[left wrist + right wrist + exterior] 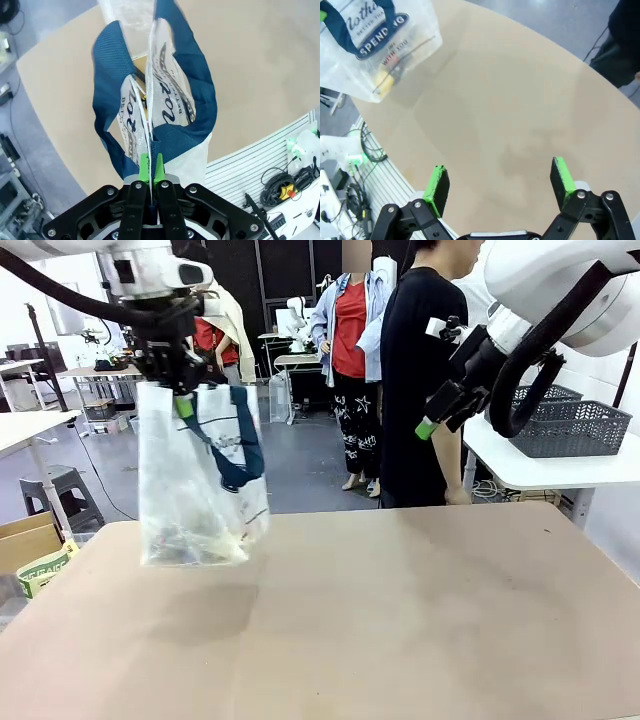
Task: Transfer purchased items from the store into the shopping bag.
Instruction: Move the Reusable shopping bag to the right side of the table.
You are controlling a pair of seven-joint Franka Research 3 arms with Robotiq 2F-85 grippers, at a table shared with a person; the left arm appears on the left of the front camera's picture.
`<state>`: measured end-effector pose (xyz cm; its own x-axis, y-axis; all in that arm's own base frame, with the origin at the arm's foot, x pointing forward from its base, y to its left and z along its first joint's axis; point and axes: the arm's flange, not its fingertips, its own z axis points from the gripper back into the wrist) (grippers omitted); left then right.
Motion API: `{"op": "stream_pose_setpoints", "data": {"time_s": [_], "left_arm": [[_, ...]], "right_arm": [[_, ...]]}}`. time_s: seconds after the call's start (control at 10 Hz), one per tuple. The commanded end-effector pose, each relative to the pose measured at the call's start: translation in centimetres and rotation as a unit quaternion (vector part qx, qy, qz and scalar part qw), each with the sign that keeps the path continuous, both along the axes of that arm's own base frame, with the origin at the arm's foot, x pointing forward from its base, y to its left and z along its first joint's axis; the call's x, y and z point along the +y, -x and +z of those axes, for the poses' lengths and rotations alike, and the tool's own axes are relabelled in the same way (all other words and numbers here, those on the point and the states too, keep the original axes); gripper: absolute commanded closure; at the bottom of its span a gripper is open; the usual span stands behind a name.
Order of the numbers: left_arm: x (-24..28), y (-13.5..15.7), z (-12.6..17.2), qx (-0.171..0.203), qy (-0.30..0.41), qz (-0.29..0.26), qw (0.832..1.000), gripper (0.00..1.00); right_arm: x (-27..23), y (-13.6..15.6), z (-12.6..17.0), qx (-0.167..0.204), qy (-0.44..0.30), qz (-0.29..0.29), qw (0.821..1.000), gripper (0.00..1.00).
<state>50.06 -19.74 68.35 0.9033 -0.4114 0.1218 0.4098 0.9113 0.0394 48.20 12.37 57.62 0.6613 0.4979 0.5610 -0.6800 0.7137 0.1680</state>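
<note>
Bright, even light — soft shadows, wide-angle edge warping.

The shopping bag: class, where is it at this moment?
In the front view the shopping bag hangs at picture left, above the table, pinched at its top by the left gripper.

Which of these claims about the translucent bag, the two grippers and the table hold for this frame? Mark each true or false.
1. The left gripper is shut on the top edge of the translucent whitish plastic bag with navy strap handles. True.
2. The bag rests flat on the tan tabletop. False: it hangs from the gripper, lifted above the table, with its shadow beneath.
3. The right gripper is open and holds nothing. True.
4. The bag is empty. False: small packaged items, one yellowish, lie at its bottom.
5. The dark grey lattice basket sits on the tan tabletop. False: it sits on a separate white table at the right.
</note>
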Motion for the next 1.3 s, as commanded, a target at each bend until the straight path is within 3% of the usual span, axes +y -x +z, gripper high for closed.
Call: {"op": "stream_pose_setpoints", "data": {"time_s": [0.0, 0.2, 0.3, 0.9, 1.2], "left_arm": [[2.3, 0.8, 0.9, 0.003, -0.007, 0.019, 1.000, 1.00], [0.8, 1.0, 0.3, 0.009, 0.020, 0.022, 1.000, 1.00], [2.8, 0.1, 0.4, 0.012, -0.005, 0.025, 1.000, 1.00], [2.5, -0.3, -0.4, 0.022, -0.005, 0.025, 0.999, 1.00], [2.7, -1.1, 0.8, -0.026, -0.010, 0.030, 0.999, 1.00]], "right_arm": [[-0.2, 0.0, 0.0, 0.000, 0.004, 0.011, 1.000, 0.00], [-0.2, 0.0, 0.0, 0.000, 0.004, 0.011, 1.000, 0.00], [-0.2, 0.0, 0.0, 0.000, 0.004, 0.011, 1.000, 0.00], [-0.2, 0.0, 0.0, 0.000, 0.004, 0.011, 1.000, 0.00], [-0.2, 0.0, 0.0, 0.000, 0.004, 0.011, 1.000, 0.00]]}}
